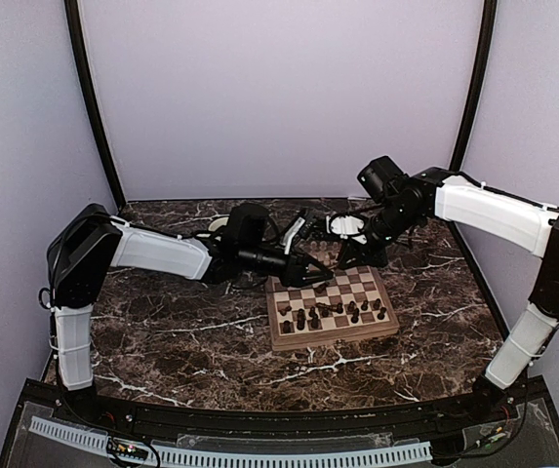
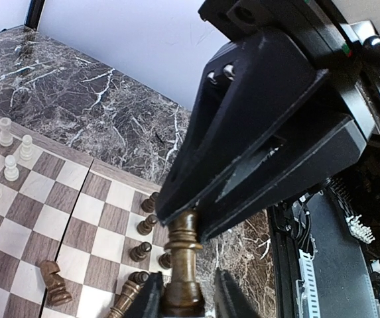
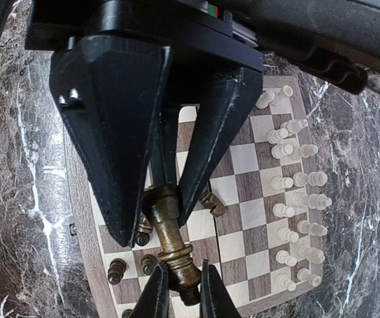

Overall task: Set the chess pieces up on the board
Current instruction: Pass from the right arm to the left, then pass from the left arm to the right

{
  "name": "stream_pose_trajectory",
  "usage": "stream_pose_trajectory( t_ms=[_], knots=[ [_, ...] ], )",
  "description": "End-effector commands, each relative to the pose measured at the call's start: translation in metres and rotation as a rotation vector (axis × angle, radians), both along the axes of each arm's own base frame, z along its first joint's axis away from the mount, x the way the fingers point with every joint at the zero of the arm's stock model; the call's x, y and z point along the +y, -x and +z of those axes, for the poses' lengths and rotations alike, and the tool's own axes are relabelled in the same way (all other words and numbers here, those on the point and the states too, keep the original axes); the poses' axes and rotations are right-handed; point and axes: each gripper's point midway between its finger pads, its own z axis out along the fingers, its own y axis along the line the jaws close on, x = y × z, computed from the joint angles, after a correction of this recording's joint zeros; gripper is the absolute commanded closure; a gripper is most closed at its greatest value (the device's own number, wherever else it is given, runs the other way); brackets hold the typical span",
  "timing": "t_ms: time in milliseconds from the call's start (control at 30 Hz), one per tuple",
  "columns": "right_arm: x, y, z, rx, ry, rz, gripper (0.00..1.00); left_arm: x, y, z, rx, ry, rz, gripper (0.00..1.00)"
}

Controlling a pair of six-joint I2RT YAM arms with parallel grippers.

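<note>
My left jaws: closing on base of tall dark chess piece | my right jaws: pinching its head | piece over board

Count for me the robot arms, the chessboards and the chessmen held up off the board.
Robot arms: 2
Chessboard: 1
Held-up chessman: 1, dark
Total: 4
</note>
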Motion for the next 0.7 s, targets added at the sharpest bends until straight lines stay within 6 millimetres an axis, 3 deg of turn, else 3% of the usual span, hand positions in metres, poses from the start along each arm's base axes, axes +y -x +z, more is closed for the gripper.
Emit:
stream_pose_trajectory(
  t_ms=[0, 100, 200, 333, 467, 667],
  knots=[
    [0.010, -0.001, 0.017, -0.031, -0.044, 0.012, 0.89, -0.002, 0.006, 0.019, -0.017, 0.064, -0.059, 0.76],
    [0.011, -0.001, 0.018, -0.033, -0.049, 0.011, 0.87, -0.003, 0.007, 0.020, -0.017, 0.074, -0.064, 0.81],
    [0.010, 0.000, 0.025, -0.028, -0.068, -0.010, 0.75, -0.001, 0.008, 0.021, -0.017, 0.090, -0.064, 0.84],
    [0.000, -0.004, 0.054, 0.037, -0.195, -0.070, 0.64, 0.002, 0.008, 0.040, -0.074, 0.179, -0.038, 0.85],
    [-0.015, -0.018, 0.091, 0.214, -0.447, -0.183, 0.52, 0.011, 0.005, 0.058, -0.138, 0.253, 0.020, 0.85],
    [-0.010, -0.016, 0.097, 0.533, -0.606, -0.263, 0.49, 0.012, 0.000, 0.065, -0.223, 0.249, 0.070, 0.85]
  ],
)
